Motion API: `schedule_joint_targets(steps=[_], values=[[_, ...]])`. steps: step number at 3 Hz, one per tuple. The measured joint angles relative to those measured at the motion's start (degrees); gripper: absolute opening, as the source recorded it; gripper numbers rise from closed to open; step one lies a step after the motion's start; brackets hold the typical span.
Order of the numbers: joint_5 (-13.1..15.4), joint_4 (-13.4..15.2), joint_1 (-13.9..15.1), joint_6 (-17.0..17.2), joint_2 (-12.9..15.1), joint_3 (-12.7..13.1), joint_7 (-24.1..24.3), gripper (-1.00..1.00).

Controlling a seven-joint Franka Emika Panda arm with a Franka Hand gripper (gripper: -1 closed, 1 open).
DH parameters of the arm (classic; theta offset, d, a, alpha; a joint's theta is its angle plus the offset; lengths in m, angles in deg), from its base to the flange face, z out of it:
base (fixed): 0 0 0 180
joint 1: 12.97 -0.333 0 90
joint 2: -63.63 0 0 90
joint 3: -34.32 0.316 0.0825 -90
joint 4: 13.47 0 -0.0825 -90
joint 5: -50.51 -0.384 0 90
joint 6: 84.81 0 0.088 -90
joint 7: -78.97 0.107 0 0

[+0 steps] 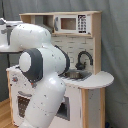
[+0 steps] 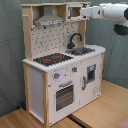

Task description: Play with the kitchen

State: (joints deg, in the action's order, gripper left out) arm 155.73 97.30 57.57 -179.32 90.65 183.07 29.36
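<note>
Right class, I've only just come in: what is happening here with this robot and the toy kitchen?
A white robot arm is reaching in from the second exterior view's right toward the upper shelf of the toy kitchen, near the microwave. Its hand is at the top corner of the unit. The hob, sink and tap below are untouched, and the oven door is closed.
</note>
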Motion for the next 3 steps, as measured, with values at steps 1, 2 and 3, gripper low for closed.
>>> schedule_joint_targets(steps=[1,2,3], values=[[0.0,2.4,5.3,-0.3,2.0,-0.5,0.0,1.0],[0.0,4.1,10.3,-2.5,3.8,-1.6,0.0,1.0],[0.0,4.3,12.1,-7.5,3.7,-4.4,0.0,1.0]])
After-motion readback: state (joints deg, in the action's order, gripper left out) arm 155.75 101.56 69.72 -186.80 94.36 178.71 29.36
